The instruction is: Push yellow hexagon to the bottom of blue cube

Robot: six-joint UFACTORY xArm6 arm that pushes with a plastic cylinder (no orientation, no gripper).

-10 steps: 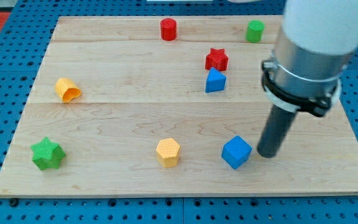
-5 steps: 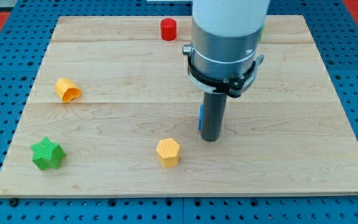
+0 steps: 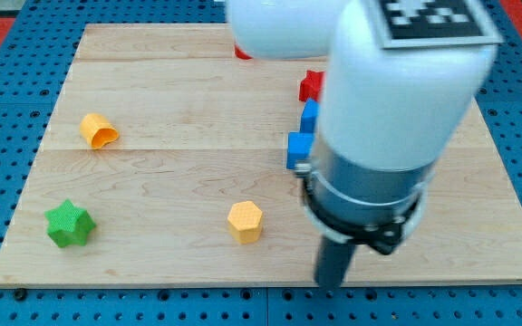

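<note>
The yellow hexagon (image 3: pixel 245 221) lies near the board's bottom edge, left of centre. The blue cube (image 3: pixel 297 149) sits above and to the right of it, its right side hidden by the arm. My tip (image 3: pixel 333 284) is at the board's bottom edge, to the right of and below the hexagon and well below the cube. It touches no block.
A blue triangular block (image 3: pixel 308 116) and a red star (image 3: pixel 310 85) stand just above the cube, both partly hidden by the arm. A red cylinder (image 3: pixel 240 53) peeks out at the top. An orange block (image 3: pixel 98 130) and a green star (image 3: pixel 68 224) lie at the left.
The blue cube has been pushed up and to the left, from the lower right to just below the blue triangle. My tip has since swung down to the bottom edge.
</note>
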